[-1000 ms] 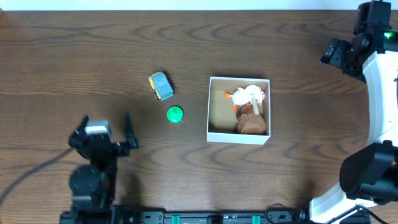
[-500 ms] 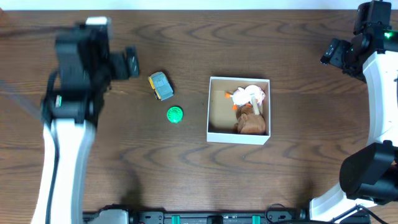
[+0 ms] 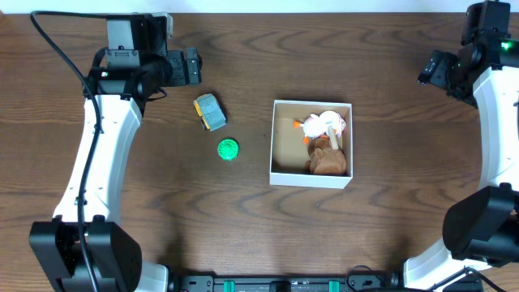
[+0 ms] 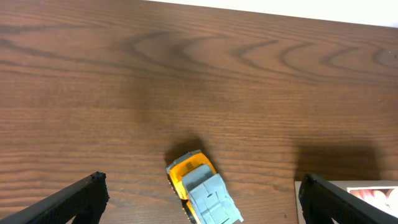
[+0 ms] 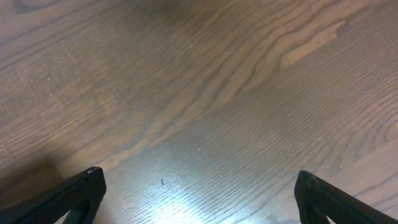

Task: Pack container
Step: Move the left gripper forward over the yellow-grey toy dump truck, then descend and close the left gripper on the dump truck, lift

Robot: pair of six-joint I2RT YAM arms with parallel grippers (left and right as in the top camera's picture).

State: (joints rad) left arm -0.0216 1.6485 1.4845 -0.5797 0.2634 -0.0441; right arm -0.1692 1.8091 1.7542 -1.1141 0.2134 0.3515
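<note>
- The left gripper (image 3: 191,66) hovers with its jaws spread wide and empty, just left of the toy truck (image 3: 210,112).
- The truck looks like hard, light plastic (probably slick on the wood). Pinching across its narrow sides seems the surest hold.
- The green round toy (image 3: 228,148) lies near the truck. It is small and likely to roll.
- The container (image 3: 312,180) stands upright, right of centre on the table (image 3: 162,227), with a white toy (image 3: 324,123) and a brown toy (image 3: 328,162) inside. Its thin cardboard is likely light and easily nudged or dented, so if it must be moved, grip one wall at the rim.
- The right gripper (image 3: 434,69) has its jaws apart and holds nothing, well away from the box.
</note>
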